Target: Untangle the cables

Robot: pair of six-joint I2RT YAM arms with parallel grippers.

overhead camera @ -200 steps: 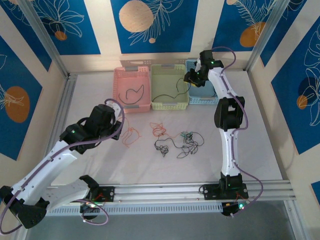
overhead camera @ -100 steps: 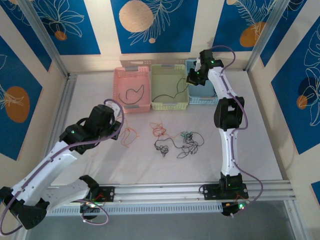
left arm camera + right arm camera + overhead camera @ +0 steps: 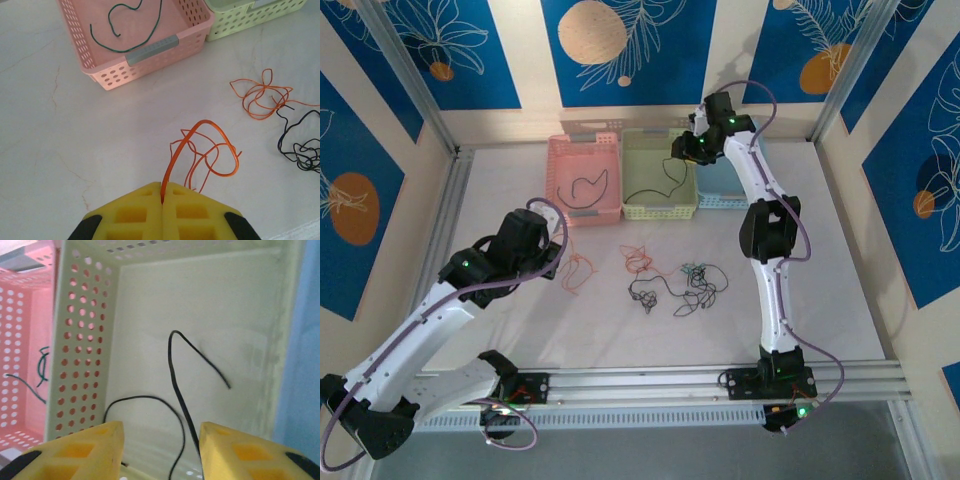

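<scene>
Swinging toward 9 o'clock from the blue basket (image 3: 725, 188) over the past second, the right gripper (image 3: 683, 150) is now hanging over the green basket (image 3: 660, 209) at the table's 12 o'clock edge. Its yellow fingers (image 3: 75, 450) are standing well apart, and the black cable (image 3: 171, 365) is lying on the basket floor and running between them unpinched (nothing is being held). At 9 o'clock of the tangled clump (image 3: 685, 288), the left gripper (image 3: 162, 187) is pinching one orange cable (image 3: 202, 121) between closed fingers, the wire arching up off the white table (image 3: 60, 140). A second orange strand (image 3: 262, 97) is lying loose at 12 o'clock of the clump. A dark green cable (image 3: 125, 50) is resting inside the pink basket (image 3: 107, 77).
</scene>
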